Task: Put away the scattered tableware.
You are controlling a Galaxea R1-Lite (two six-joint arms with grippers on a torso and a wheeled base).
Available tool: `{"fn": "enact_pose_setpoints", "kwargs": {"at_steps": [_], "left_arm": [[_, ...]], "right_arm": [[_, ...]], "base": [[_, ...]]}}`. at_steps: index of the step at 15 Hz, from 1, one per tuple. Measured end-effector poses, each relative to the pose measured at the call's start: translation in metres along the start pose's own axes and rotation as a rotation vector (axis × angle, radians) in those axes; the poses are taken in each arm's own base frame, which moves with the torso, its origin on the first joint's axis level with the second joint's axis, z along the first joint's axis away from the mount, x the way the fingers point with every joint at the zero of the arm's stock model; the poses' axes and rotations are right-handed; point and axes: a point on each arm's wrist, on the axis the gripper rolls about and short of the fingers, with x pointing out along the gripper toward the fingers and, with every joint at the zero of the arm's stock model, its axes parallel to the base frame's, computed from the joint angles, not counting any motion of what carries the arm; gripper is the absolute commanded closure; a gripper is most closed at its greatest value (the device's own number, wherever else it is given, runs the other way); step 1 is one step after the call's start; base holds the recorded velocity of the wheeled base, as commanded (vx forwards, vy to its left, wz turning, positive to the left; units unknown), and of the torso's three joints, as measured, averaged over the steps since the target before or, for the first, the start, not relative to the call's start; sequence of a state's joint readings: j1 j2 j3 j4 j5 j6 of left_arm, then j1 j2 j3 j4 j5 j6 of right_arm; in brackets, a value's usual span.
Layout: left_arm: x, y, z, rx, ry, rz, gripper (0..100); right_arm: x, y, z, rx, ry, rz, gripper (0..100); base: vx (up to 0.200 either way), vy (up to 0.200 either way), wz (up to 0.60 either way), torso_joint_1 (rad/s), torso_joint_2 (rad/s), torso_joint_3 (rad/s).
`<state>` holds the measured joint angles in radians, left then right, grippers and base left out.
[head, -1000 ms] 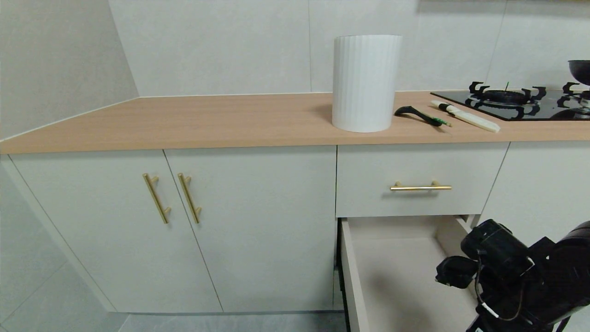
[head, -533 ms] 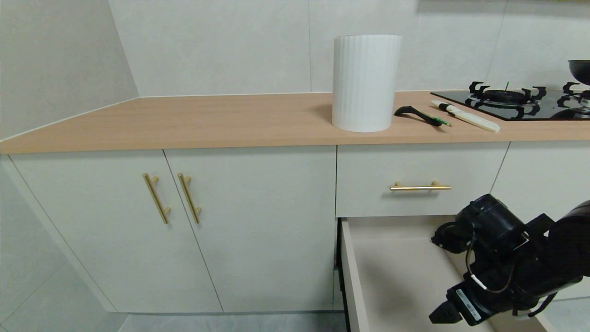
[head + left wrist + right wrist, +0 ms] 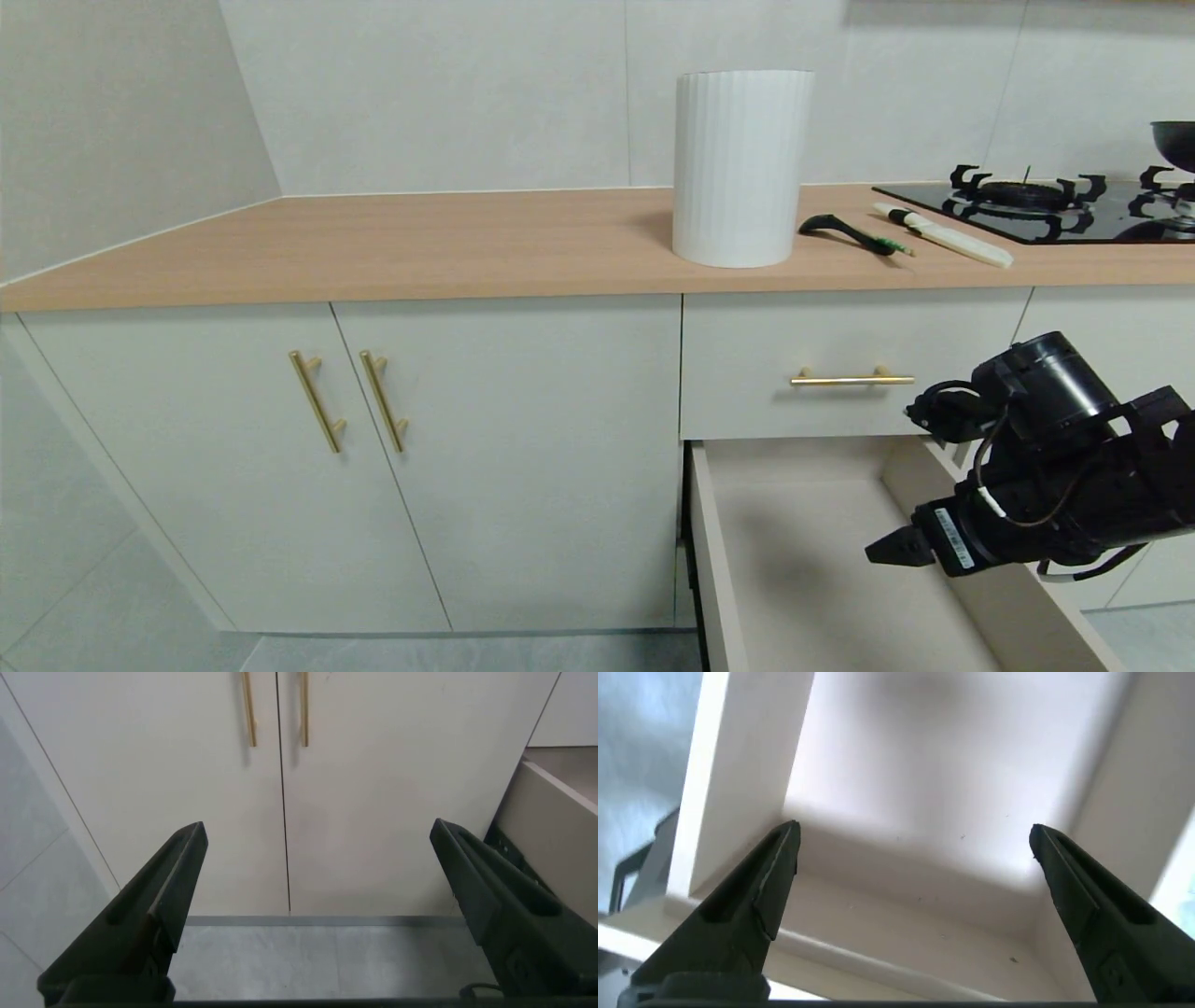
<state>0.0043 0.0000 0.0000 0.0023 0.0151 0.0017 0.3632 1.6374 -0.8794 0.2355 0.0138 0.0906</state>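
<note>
My right end effector (image 3: 894, 549) hangs over the open lower drawer (image 3: 717, 560), at about 4 o'clock in the head view. Its black tapered fingers are spread wide with nothing between them. The right wrist view shows the same end effector (image 3: 910, 919) above the drawer's smooth, pale, bare floor (image 3: 952, 784). A small white sticker (image 3: 950, 537) sits on its housing, and its print is too small for me to read.

My left end effector (image 3: 318, 915) is also spread open and empty. It faces two flat off-white cabinet doors (image 3: 280, 784) with slim brass bar handles, above grey floor tiles.

The tableware lies on the wood-grain desk (image 3: 420, 247). A black utensil with a curved handle and green tip (image 3: 848, 233) lies at 3 o'clock from a tall white ribbed cylinder (image 3: 740, 168). Just beyond it, again toward 3 o'clock, lies a long cream knife with a black-and-white handle (image 3: 943, 236). The two are close together, but I cannot tell whether they touch. The knife lies beside the edge of a glossy black glass gas hob (image 3: 1106, 217) with black cast pan supports.

Below the desk, the closed upper drawer (image 3: 747, 373) has a horizontal brass bar handle (image 3: 851, 379). It is at 12 o'clock from the open drawer.
</note>
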Motion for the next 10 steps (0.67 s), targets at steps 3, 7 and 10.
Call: {"fn": "enact_pose_setpoints", "kwargs": {"at_steps": [3,7,10], "left_arm": [[0.0000,0.0000,0.0000,0.000,0.000,0.000,0],[0.0000,0.0000,0.0000,0.000,0.000,0.000,0],[0.0000,0.0000,0.0000,0.000,0.000,0.000,0]], "right_arm": [[-0.0023,-0.0019,0.0007,0.006,-0.014,-0.003,0],[-0.0031,-0.0021,0.0005,0.006,-0.016,-0.004,0],[-0.0032,-0.0024,0.0005,0.007,-0.017,-0.005,0]], "base": [[0.000,0.000,0.00,0.056,-0.24,-0.204],[0.000,0.000,0.00,0.119,-0.43,-0.304],[0.000,0.000,0.00,0.163,-0.48,-0.299]]}}
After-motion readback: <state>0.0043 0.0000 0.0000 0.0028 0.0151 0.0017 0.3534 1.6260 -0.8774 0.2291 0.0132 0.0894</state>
